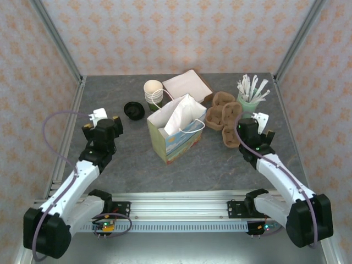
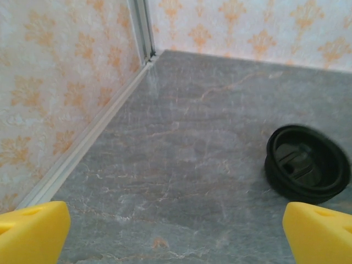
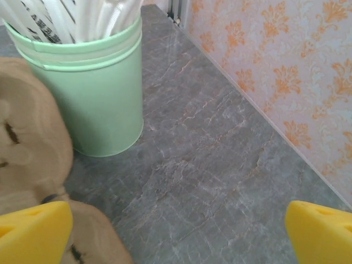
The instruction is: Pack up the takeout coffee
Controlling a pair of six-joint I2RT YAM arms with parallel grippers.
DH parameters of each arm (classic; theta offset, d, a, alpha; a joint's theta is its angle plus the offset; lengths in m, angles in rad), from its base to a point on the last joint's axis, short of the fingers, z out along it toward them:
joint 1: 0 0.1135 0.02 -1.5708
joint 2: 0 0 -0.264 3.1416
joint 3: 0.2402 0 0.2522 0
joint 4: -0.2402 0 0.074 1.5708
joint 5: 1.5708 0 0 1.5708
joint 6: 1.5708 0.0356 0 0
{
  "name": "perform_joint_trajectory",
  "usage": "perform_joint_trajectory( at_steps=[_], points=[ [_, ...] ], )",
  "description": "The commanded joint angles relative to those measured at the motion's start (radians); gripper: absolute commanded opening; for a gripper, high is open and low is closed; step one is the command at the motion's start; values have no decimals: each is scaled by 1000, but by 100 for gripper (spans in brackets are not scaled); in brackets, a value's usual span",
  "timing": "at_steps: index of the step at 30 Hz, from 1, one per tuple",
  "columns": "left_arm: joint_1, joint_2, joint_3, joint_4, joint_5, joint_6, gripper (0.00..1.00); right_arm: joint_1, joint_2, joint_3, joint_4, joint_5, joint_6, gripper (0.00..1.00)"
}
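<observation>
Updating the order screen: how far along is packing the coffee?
Done: the bag stands open with white paper inside; whether the cup is under it, I can't tell. In hand: nothing, left hand and right hand are open, empty. Left: perhaps the cup itself; a loose lid lies beside the bag.

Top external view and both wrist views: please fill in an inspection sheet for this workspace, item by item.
surface: grey marbled table, no spills seen.
job's things: paper bag upright at centre, top open, white paper sticking out; anything deeper inside is hidden.
clutter: loose black lid; stack of cream cups; napkin stack; cardboard cup carriers; green pot of wrapped straws.
grippers: left gripper jaws open, empty, over bare table near the lid; right gripper jaws open, empty, beside the carriers and pot.
cables: lilac cable looped off the left arm; another cable along the right arm.
surroundings: patterned walls, metal corner post.
</observation>
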Motion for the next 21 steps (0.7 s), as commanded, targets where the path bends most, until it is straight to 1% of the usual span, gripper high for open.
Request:
perform_joint_trajectory(
  at_steps=[1, 4, 6, 8, 9, 11, 13, 17, 21],
  points=[
    [53, 65, -77, 303, 59, 68, 100, -25, 37, -73, 369, 60, -71, 99],
    [108, 148, -103, 435, 141, 74, 100, -72, 122, -96, 482, 5, -101, 99],
    [134, 210, -102, 504, 192, 76, 100, -116, 163, -124, 579, -68, -93, 99],
    [149, 273, -100, 560, 231, 72, 100, -158, 222, -154, 668, -124, -74, 99],
    [151, 299, -95, 584, 249, 93, 100, -181, 240, -170, 713, -162, -74, 99],
    [160, 312, -80, 571, 266, 97, 100, -213, 272, -202, 799, -204, -73, 99],
    [178, 321, -92, 633, 315, 92, 100, -258, 318, -225, 868, -297, -51, 99],
    [207, 359, -52, 622, 380, 80, 100, -265, 427, -235, 989, -404, -88, 99],
    [212, 371, -9, 531, 424, 74, 100, -265, 450, -219, 981, -465, -110, 99]
  ],
)
